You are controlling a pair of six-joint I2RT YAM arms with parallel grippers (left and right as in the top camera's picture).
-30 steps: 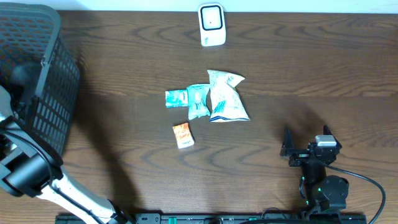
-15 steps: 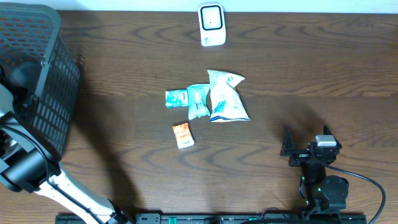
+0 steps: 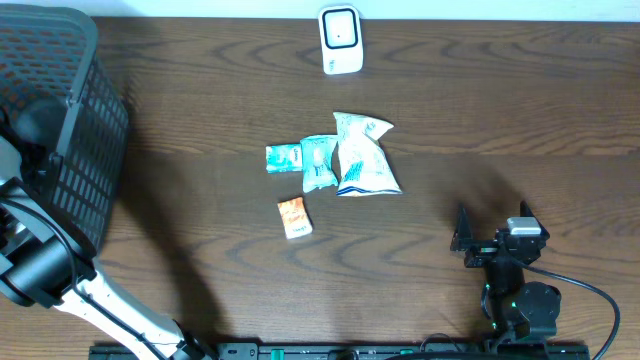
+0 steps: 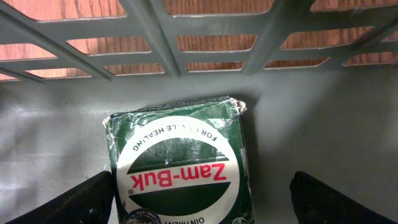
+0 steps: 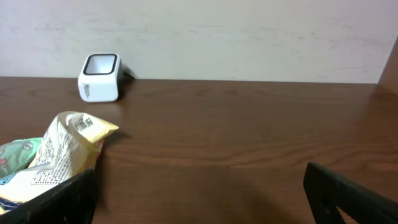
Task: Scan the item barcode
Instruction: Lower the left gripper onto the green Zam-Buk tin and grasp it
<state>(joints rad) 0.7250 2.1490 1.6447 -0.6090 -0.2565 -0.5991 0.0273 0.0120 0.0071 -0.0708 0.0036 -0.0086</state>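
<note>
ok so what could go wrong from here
1. The left gripper is open down in the basket, over the Zam-Buk packet near the slatted wall; coming out, it might snag the slats.
2. On the table the white bag lies against the teal packet, so picking one may drag the other.

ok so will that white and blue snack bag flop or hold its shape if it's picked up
Probably floppy: the snack bag looks creased and puffy, so its film would likely buckle where pinched. It seems light for its size, so a push may just slide it. It lies against the teal packet, which might get dragged along.
</note>
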